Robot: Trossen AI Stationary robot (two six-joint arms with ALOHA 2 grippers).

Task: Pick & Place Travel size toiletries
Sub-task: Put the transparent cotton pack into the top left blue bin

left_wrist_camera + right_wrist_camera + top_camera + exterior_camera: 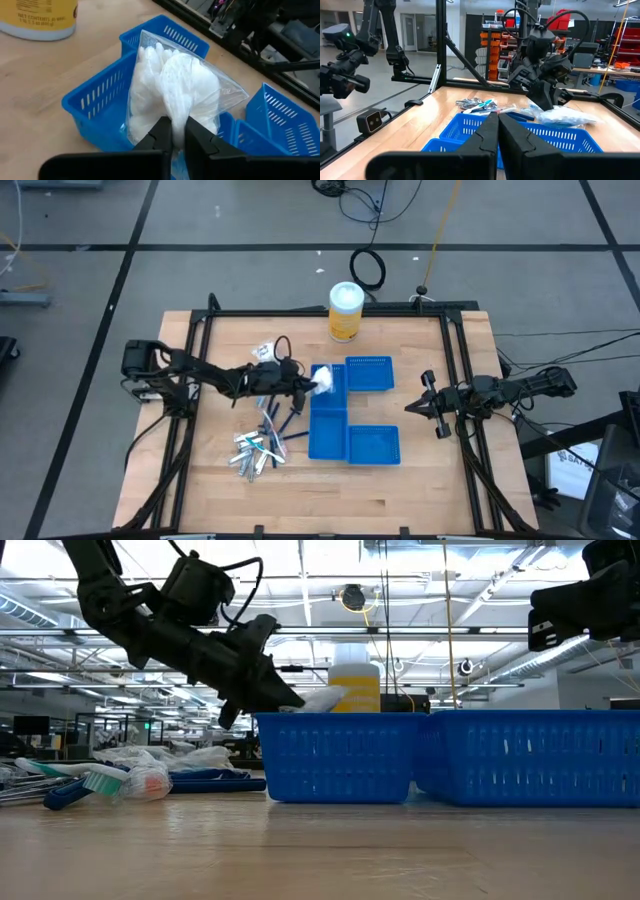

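Note:
My left gripper (179, 135) is shut on a clear packet of white wads (175, 90), held over the far end of the long blue mesh tray (327, 420); the low view shows the packet (322, 698) just above the tray's rim. More travel size toiletries lie in a pile (262, 448) on the wood to the tray's left, among them toothbrushes, small tubes and dark blue sticks. A small packet (265, 352) lies farther back. My right gripper (498, 125) hangs shut near the table's right edge (440, 405), touching nothing. My left gripper pinches a gathered fold of the packet's clear film (177, 114) between its two fingers. The fingers come from the table's left, slanting down. The packet sticks out beyond the fingertips over the tray. Whether its underside touches the tray I cannot tell.
Two more blue mesh trays (369, 375) (373, 444) adjoin the long one on its right. A tall yellow canister with a white lid (345, 312) stands at the far edge. A black frame (300, 311) runs round the table. Bare wood lies along the near edge.

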